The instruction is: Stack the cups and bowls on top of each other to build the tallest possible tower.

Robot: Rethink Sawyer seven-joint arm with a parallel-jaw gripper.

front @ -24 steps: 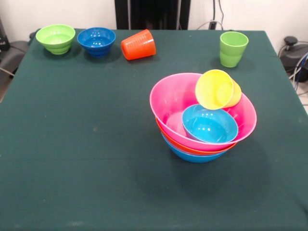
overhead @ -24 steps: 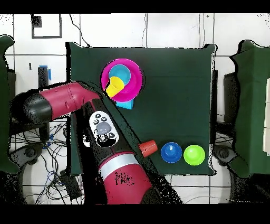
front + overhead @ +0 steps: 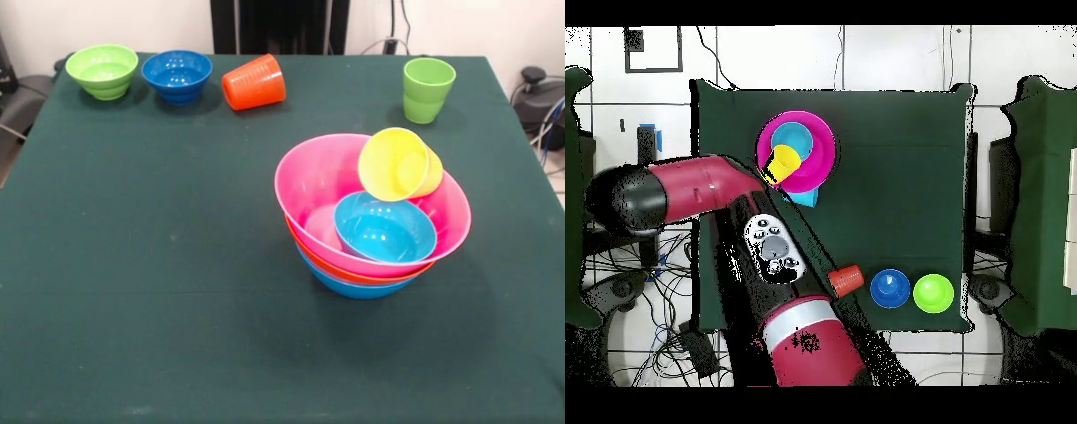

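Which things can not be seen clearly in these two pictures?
- Gripper: absent from the front view; overhead, the arm bends away past the table's left edge, but no gripper can be made out.
- Orange bowl and blue bowl: only rims show, pink bowl covers them.

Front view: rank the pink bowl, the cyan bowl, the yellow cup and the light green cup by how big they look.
1. Pink bowl, clearly largest.
2. Cyan bowl.
3. Yellow cup, tipped on its side.
4. Light green cup, upright.
The two cups look close in size, and the green one stands farther from the camera, so their order is unsure.
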